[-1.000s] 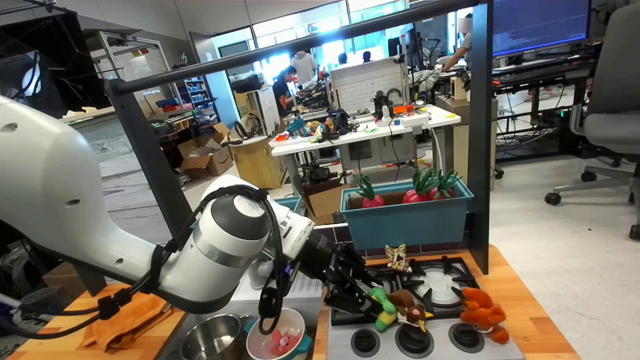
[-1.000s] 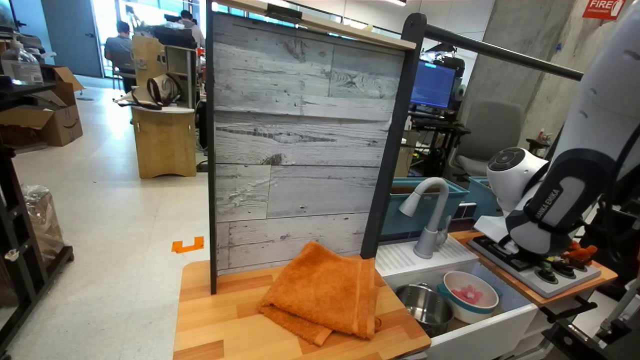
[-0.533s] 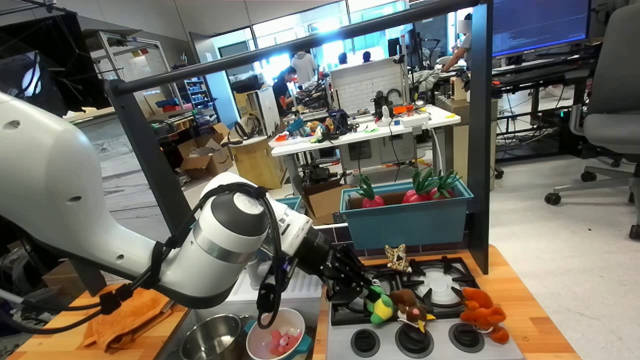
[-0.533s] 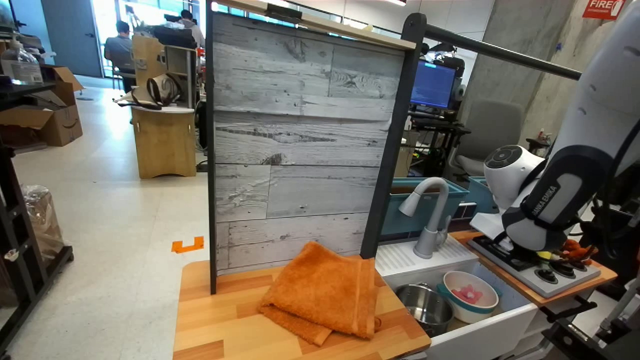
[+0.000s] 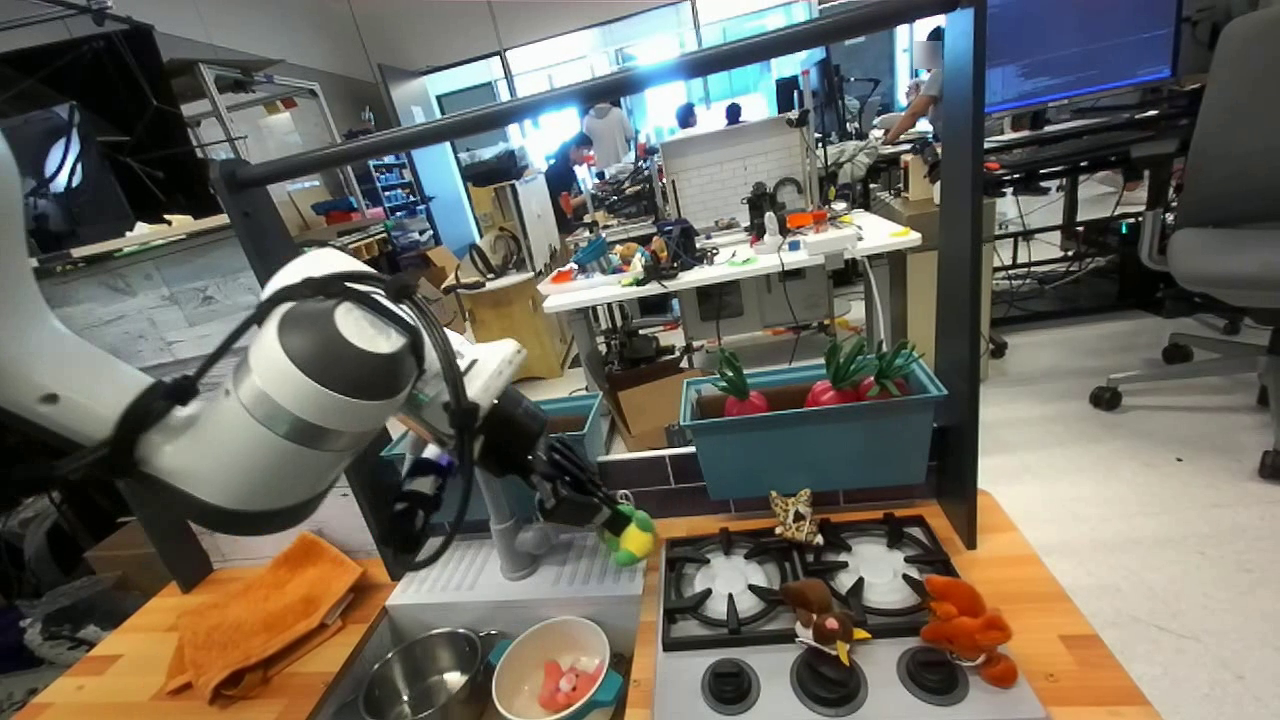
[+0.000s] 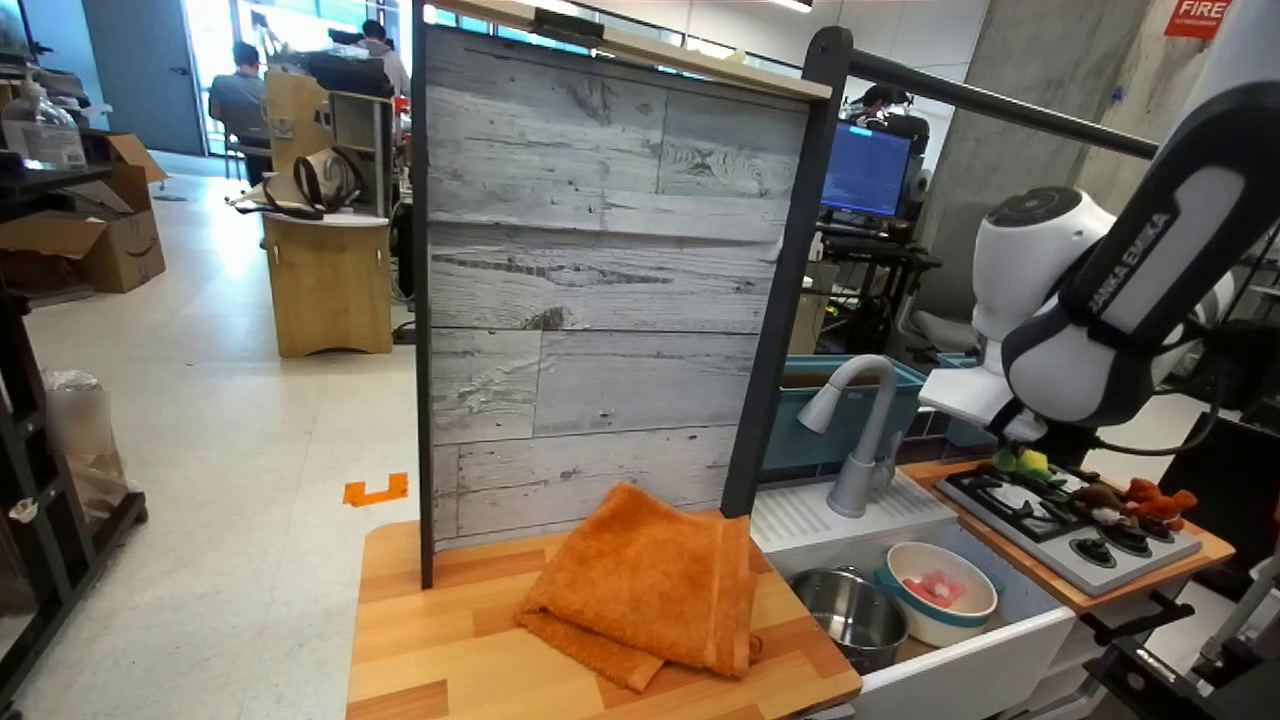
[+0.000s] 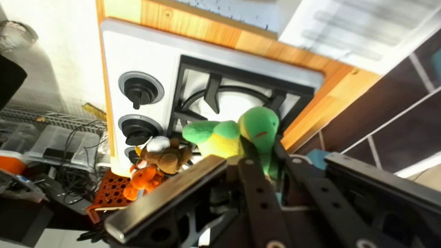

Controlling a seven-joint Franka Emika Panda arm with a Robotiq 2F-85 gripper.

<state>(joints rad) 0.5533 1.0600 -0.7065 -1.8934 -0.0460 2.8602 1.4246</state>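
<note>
- Hand: narrowed, pinching the green-and-yellow plush near its head, aloft beside the stove.
- Step, judged: plush secured; next move calls for a steady grip.
- Nearby: brown plush, orange plush, spotted plush.
- Possible obstruction: faucet, sink side.

In the wrist view the gripper, at five o'clock, pinches a green-and-yellow plush toy. Reckoned from the toy, a burner grate lies at twelve, a black knob at ten, a brown plush at eight with an orange plush just past it, dark tiles at three and a white ribbed panel toward two.
</note>
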